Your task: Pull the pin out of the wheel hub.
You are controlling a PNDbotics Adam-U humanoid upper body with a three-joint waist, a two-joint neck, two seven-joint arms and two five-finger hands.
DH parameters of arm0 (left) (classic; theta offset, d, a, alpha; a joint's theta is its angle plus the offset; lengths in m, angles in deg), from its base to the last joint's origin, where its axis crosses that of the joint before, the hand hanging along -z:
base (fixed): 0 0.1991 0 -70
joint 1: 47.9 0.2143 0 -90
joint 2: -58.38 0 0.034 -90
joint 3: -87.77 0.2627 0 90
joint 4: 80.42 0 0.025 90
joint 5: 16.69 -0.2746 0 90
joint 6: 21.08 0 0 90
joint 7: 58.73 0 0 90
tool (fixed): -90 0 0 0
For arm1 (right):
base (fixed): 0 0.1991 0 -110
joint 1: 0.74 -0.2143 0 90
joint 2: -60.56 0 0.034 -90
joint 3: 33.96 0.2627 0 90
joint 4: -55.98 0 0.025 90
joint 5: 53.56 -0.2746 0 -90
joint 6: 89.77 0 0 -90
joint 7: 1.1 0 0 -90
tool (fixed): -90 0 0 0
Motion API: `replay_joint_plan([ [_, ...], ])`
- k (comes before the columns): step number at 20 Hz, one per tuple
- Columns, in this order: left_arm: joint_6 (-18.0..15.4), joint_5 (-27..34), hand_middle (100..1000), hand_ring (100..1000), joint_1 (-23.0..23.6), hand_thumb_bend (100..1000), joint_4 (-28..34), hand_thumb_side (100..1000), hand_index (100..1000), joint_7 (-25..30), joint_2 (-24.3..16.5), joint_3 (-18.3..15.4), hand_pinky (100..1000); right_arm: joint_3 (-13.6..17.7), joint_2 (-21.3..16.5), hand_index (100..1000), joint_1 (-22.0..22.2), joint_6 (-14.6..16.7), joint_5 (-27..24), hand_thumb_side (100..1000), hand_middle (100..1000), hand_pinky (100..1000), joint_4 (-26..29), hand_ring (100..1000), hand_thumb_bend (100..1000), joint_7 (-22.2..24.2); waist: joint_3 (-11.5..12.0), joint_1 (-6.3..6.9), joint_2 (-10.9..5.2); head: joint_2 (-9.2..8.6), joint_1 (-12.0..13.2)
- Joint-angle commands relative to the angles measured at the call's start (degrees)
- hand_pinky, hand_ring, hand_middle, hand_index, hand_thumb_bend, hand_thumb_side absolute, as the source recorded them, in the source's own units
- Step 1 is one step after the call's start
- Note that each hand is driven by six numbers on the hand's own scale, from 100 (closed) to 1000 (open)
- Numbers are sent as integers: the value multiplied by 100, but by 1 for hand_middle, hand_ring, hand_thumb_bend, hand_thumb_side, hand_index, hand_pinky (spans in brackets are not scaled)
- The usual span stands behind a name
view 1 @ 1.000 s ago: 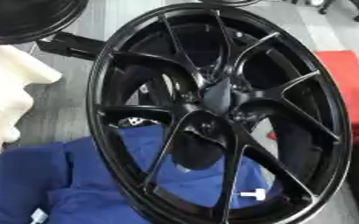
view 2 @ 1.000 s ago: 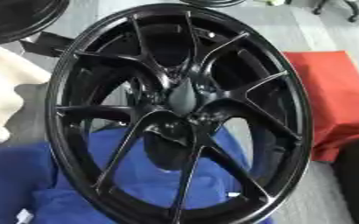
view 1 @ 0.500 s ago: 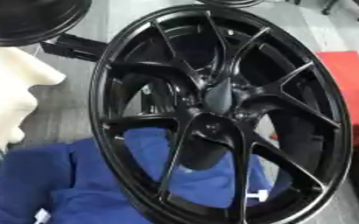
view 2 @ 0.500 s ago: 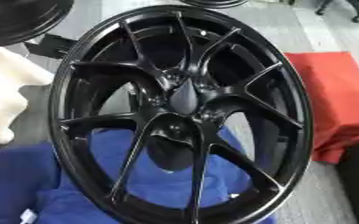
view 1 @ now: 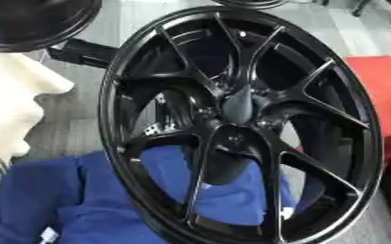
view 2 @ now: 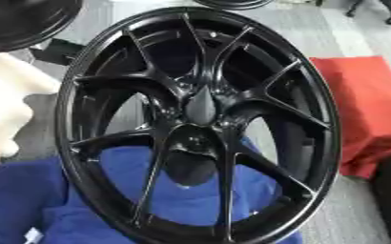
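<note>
A large glossy black alloy wheel (view 1: 236, 124) stands on edge and fills most of both views, its face turned toward me and leaning slightly. Its thin paired spokes run out from the dark hub (view 2: 200, 107) at the centre. I cannot make out a pin on the hub. A small white bit (view 1: 287, 212) shows low on the right, just inside the rim. Neither of my hands appears in either view.
A blue cloth (view 1: 57, 200) lies under and behind the wheel's lower part. At the left is a cream cloth (view 1: 11, 105), at the right a red cloth (view 2: 367, 109). Another black wheel (view 1: 32, 21) and a dark block (view 1: 86, 51) sit at the upper left, on grey floor.
The whole picture has shifted a little, so the camera moved. The wheel has turned counterclockwise, while the cloths and floor keep their places relative to each other.
</note>
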Motion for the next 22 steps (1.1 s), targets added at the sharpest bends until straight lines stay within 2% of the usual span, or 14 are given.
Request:
replay_joint_plan([
  [1,-10,-22,700,761,-31,522,114,597,747,-18,-106,-50,781,32,-173,899,-96,103,-278,393,861,851,429,888,218,-278,-15,10,-160,24,-8],
  [4,-14,-15,700,761,-49,521,114,597,747,-8,-110,-41,781,-73,-153,851,-169,153,-578,381,805,839,884,843,132,-485,0,14,-167,19,-21],
  [6,-12,-7,700,760,-59,522,114,596,747,1,-110,-33,781,-186,-152,846,-211,175,-718,366,800,838,1232,838,116,-540,12,14,-173,18,-32],
  [7,-11,-3,700,760,-64,522,114,596,747,6,-112,-29,781,-243,-163,848,-230,153,-719,328,801,839,1384,840,139,-519,18,14,-176,15,-39],
  [9,-7,-3,700,760,-69,522,114,596,747,15,-116,-23,781,-331,-174,843,-287,55,-598,308,796,836,1625,835,151,-414,31,11,-185,14,-54],
  [16,-13,16,699,760,-92,523,114,596,747,32,-127,-5,781,-655,-76,827,-572,-69,-463,329,777,834,2301,820,118,-95,64,-11,-220,20,-71],
  [19,-12,20,699,760,-104,523,114,596,746,47,-133,6,781,-785,-31,826,-681,-59,-515,329,777,839,2495,821,100,9,75,-16,-227,19,-82],
  [22,-10,24,699,760,-113,524,114,595,746,56,-137,12,781,-900,14,824,-769,-43,-626,366,777,844,2608,821,100,98,78,-17,-234,29,-90],
])
